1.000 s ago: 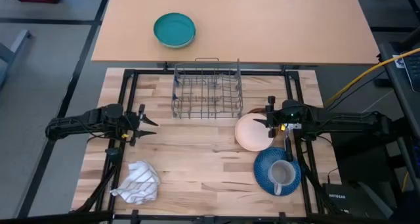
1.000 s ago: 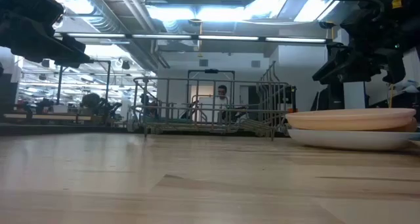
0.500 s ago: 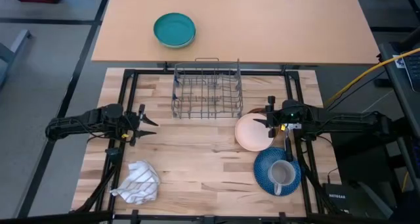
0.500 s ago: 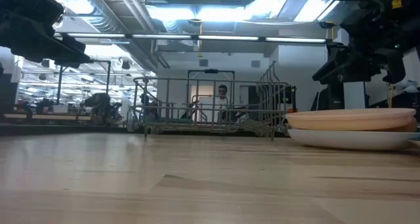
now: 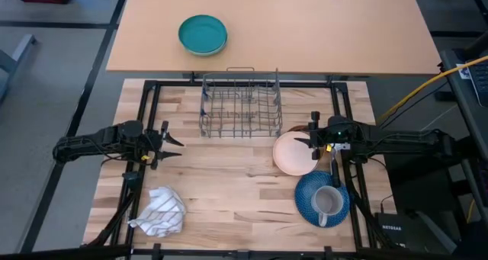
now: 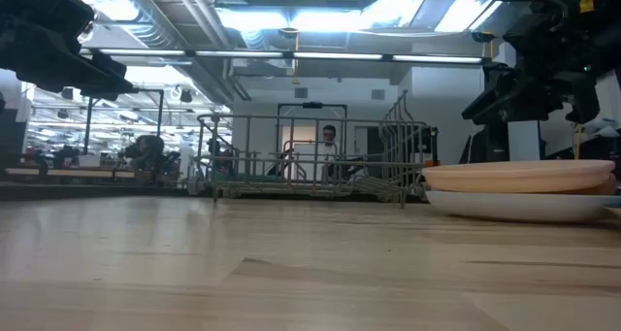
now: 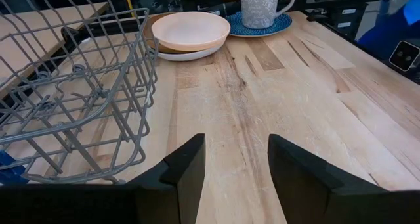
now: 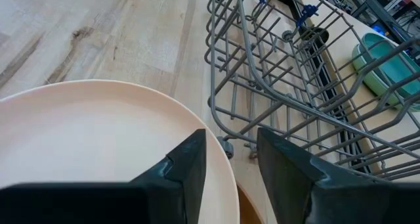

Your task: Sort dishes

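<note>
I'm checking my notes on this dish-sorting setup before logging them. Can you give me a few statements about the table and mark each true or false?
1. The grey mug stands on the blue plate. True.
2. The peach-pink bowl is already in the wire rack. False: the rack holds no dishes; the bowl rests on the white plate beside it.
3. The right gripper is over the bowl's rim, fingers open. True.
4. The left gripper holds the striped cloth. False: it is open and holds nothing; the cloth lies on the table nearer the front edge.
5. The teal-green bowl sits on the same wooden table as the rack. False: it is on the lighter table behind.
</note>
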{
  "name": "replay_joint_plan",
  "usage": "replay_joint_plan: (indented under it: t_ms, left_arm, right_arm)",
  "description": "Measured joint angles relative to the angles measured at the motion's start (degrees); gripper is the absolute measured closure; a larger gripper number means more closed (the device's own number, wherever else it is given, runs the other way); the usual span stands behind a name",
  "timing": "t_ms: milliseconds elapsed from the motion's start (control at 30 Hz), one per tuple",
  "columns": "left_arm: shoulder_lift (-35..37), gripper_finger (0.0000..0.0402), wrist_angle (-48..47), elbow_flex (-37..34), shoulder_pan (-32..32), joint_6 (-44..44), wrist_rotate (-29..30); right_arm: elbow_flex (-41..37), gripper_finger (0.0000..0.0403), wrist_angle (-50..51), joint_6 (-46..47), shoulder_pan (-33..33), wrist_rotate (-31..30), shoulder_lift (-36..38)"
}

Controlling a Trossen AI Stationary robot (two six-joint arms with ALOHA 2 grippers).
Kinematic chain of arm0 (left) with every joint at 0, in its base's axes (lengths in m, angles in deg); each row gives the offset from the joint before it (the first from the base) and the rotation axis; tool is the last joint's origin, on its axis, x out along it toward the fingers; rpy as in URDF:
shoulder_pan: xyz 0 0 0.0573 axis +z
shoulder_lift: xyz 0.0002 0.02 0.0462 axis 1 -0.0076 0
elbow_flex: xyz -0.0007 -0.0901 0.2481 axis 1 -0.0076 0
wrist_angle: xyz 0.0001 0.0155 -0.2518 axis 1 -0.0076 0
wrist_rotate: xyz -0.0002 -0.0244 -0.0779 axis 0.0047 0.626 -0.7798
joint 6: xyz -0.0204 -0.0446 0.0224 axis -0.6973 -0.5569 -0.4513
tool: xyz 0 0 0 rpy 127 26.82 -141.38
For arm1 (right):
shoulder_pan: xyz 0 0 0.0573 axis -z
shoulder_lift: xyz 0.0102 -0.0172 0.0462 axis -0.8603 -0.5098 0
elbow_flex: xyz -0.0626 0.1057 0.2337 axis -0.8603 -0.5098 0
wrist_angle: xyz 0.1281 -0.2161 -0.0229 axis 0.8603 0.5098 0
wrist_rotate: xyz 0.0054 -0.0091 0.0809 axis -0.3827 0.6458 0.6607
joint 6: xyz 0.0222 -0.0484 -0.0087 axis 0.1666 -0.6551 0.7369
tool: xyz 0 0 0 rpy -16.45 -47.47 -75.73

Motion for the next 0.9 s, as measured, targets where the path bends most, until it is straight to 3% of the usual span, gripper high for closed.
replay_joint_plan:
  t_ms: [233, 333, 700, 900]
  left_arm:
    - [0.0, 0.0247, 0.0, 0.0, 0.0, 0.0, 0.0]
    - [0.0, 0.0247, 0.0, 0.0, 0.0, 0.0, 0.0]
    - [0.0, 0.0247, 0.0, 0.0, 0.0, 0.0, 0.0]
    - [0.0, 0.0247, 0.0, 0.0, -0.1, 0.0, 0.0]
  right_arm:
    - [0.0, 0.0265, -4.8, 0.2, 0.0, 0.3, 0.0]
    - [0.0, 0.0265, -7.1, 0.3, 0.0, 4.1, 0.0]
    - [0.0, 0.0265, -9.5, 13.7, 0.0, 31.8, 0.1]
    - [2.3, 0.0265, -9.2, 22.6, 0.0, 43.4, 0.1]
